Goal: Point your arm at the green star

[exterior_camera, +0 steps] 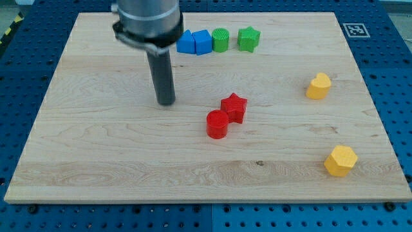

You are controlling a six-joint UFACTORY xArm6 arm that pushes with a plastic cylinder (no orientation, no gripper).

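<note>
A pale wooden worktop point(96, 161) lies on a blue perforated base. The green star point(248, 38) sits near the view's top edge, at the right end of a row — green cylinder point(220, 40), then two blue blocks point(194, 42) to its left. My tip point(167, 102) rests well below and left of that star, left of the red star point(234, 107) and red cylinder point(217, 124), which touch. There is no claw — only the rod. A yellow heart-like block point(318, 86) and a yellow hexagon point(340, 160) sit towards the right.
</note>
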